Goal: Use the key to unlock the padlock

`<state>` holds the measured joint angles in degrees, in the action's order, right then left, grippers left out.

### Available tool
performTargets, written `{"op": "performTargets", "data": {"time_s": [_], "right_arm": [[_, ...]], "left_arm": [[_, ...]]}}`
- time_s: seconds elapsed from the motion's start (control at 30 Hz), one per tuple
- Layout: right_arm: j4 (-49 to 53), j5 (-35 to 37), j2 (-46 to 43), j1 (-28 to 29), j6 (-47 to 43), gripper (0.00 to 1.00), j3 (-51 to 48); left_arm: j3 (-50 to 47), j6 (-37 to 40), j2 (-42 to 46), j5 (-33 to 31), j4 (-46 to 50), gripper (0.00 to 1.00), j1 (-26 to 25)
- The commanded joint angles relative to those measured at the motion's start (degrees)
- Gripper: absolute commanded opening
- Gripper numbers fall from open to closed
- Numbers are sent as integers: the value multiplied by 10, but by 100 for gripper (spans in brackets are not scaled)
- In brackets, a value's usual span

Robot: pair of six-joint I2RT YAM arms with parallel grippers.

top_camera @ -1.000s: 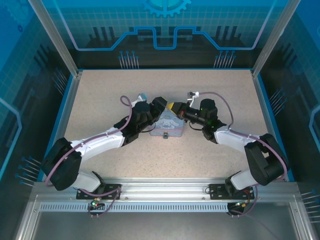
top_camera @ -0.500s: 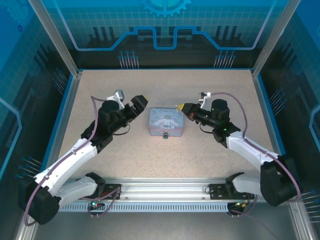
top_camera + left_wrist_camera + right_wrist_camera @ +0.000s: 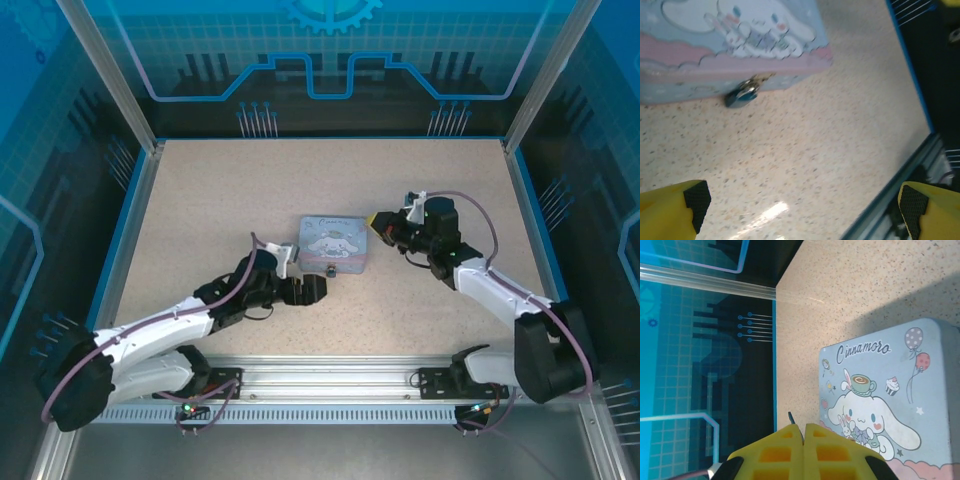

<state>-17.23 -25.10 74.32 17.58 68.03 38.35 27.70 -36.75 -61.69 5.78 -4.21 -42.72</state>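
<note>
- The left gripper [image 3: 802, 207] has its jaws spread wide with nothing between them, and sits low over the table [image 3: 805, 160]
- The padlock [image 3: 742, 95] lies ahead of the left gripper and off to its left, hanging at the front latch of the tin [image 3: 715, 50]; it is too blurred to tell whether the shackle is closed
- The right gripper [image 3: 803, 440] has its jaws pressed together; a thin dark sliver, judged to be the key [image 3: 791, 418], projects from the tips
- The tin sits just beyond the right gripper's tips; the padlock is apart from them
- Progress: key in hand; padlock not gripped and key not inserted; steadying, insertion and turning remain
</note>
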Motion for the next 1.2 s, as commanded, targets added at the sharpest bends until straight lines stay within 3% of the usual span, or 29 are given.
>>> {"op": "performTargets", "data": {"time_s": [0.0,0.6,0.9,1.17], "right_arm": [[-44,-1,36,5,23,0,9],[-101,16,143,39,34,0,23],[-94,19,154,38,29,0,25],[-90,21,165,39,23,0,24]], "left_arm": [[-11,50,-23,-47,-73,99,-11],[14,109,-264,-91,-273,97,-54],[10,125,-326,-158,-360,97,-57],[18,142,-354,-180,-389,97,-57]]}}
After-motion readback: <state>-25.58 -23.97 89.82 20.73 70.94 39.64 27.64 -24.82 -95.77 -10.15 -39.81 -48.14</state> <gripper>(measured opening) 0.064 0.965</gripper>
